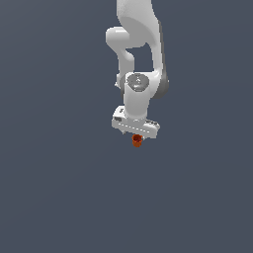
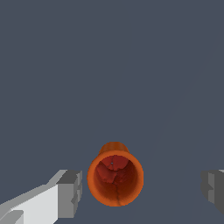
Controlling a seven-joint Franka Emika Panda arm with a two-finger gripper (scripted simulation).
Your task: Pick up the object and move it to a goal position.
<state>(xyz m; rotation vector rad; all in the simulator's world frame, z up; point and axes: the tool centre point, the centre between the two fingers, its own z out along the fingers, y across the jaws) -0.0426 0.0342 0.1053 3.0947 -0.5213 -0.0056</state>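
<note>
Looking from the wrist camera first, since that's the closest look you get: the small red-orange stubby object (image 2: 115, 178), shaped like a short open tube or cup, is seen nearly end-on, so you stare right into its darker reddish hollow. It sits between the two grey pads of the white robot gripper (image 2: 142, 190). One grey fingertip (image 2: 70, 193) on its white finger is just beside the orange rim, close enough that I honestly can't tell if it touches. The other fingertip (image 2: 213, 189) is well apart from the object, with plain background showing in the gap. So the jaws are spread wide, released, not clamping anything.

Stepping back to the exterior view, the same little orange lump (image 1: 137, 141) shows up just below the middle of the frame, directly under the gripper (image 1: 136, 135), and it's tiny next to it. The fingers themselves are basically hidden there behind the wide white hand block, so that view says nothing about the grip. I can't tell whether the object is resting on a surface or not, because the flat slate-grey background (image 1: 49, 197) looks the same everywhere, with no edge or shadow to go by.

Further up, the white jointed Panda arm (image 1: 141, 54) rises from the hand through a rounded wrist with grey trim and runs out of the top of the frame.
</note>
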